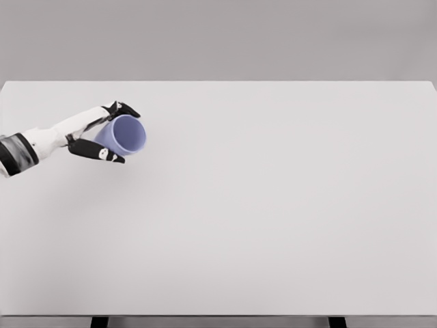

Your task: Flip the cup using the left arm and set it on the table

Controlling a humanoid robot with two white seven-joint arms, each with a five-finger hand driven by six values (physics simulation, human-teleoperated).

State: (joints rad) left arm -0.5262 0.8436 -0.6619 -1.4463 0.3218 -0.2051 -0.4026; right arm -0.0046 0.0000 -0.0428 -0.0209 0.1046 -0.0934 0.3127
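The table (273, 225) filled nearly the whole head view, a wide pale slab, and all the action sat at its far left. From the left edge the left arm (48, 139) reached in across the table, white with dark bands near the wrist. At its end the left hand (106, 133) was wrapped around the cup (125, 134), dark-tipped fingers (123, 108) over the top of the cup's wall and the thumb (95, 150) pressed beneath. The cup, pale violet, lay tipped on its side in that grip: its long axis ran roughly along the forearm, base buried toward the palm, open mouth facing right and toward the camera. Whether it was touching the table or held just clear, I couldn't tell. My read: the flip was midway, and a wrist roll had to swing that mouth upward before setting down. The right arm was nowhere in view.
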